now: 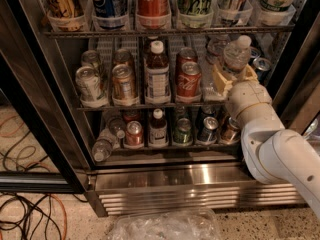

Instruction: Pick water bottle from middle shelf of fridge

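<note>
The water bottle point(235, 55), clear and ribbed with a white cap, stands tilted at the right end of the middle shelf point(135, 105) of the fridge point(190, 184). My gripper point(234, 77) has reached into the fridge from the lower right. Its pale yellow fingers point(220, 79) are shut on the lower part of the bottle, which they hide. The white arm point(270, 144) covers the right ends of the middle and bottom racks.
On the middle shelf stand a brown-liquid bottle point(157, 75) and several cans point(188, 80). Large cans fill the top rack point(152, 4). The bottom rack holds cans and a lying clear bottle point(103, 147). A plastic bag point(165, 226) and cables point(30, 219) lie on the floor.
</note>
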`<state>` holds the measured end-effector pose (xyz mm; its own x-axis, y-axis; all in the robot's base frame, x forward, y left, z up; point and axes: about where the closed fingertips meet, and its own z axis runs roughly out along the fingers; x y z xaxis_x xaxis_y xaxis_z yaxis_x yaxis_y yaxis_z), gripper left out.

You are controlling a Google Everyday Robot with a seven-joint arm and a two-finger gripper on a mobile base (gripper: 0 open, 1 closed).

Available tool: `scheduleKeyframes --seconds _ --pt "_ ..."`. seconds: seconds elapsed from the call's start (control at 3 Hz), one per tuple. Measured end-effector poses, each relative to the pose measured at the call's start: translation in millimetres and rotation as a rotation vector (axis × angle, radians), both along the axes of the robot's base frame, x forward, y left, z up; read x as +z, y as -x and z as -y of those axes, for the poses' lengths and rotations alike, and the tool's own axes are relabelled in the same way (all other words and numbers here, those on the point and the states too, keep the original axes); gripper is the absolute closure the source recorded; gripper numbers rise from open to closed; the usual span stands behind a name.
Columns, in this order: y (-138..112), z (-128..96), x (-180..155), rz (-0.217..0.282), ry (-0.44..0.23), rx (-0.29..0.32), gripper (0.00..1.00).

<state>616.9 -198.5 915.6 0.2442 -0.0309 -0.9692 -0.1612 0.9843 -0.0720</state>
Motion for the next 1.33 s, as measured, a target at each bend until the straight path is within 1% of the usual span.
scheduleKeyframes --seconds 0.33,0.67,1.0,1.33 --pt "10 18 10 -0.061 0.032 0.053 1.00" --pt "12 9 24 -0.161 -0.029 0.165 1.00" --pt "11 -60 59 -0.256 -0.128 0.363 1.00" --pt "31 -131 107 -0.315 -0.083 0.532 1.00"
